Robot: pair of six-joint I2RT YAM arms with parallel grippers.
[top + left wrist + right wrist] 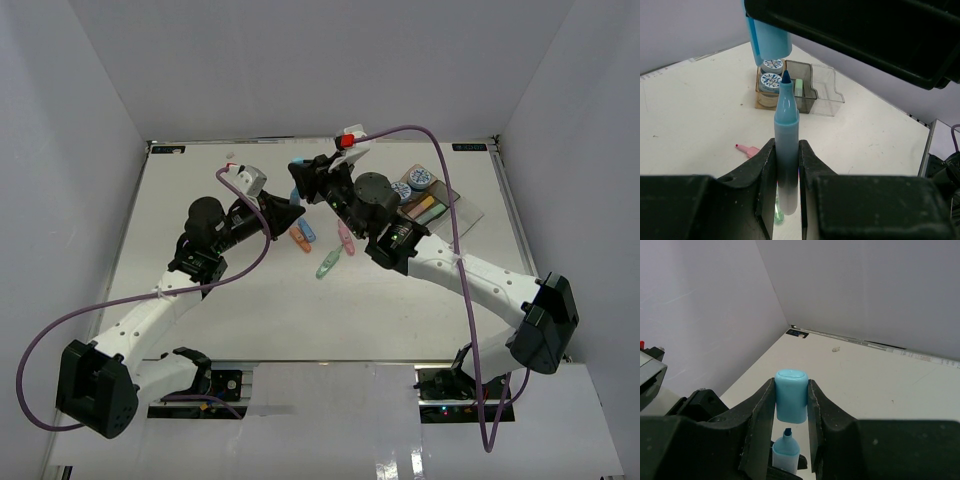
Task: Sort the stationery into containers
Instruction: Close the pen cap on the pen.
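1. Left wrist view: left pincer was clamped tight on an uncapped blue marker, nib upright, presumably presented for capping.
2. Right wrist view: right pincer gripped the matching blue cap, open end toward the nib, just above it, not yet seated.
3. Both hung above the counter, well apart from the containers. Two patterned rolls already sat in the amber tray.
4. Judgement: capping first keeps the nib from marking trays. Pink piece and green piece lay loose, awaiting sorting.

Bright, even light falls from above on the flat white tabletop, leaving only soft, faint shadows. Up close, the left pincer's black fingers look a little blurry, perhaps.
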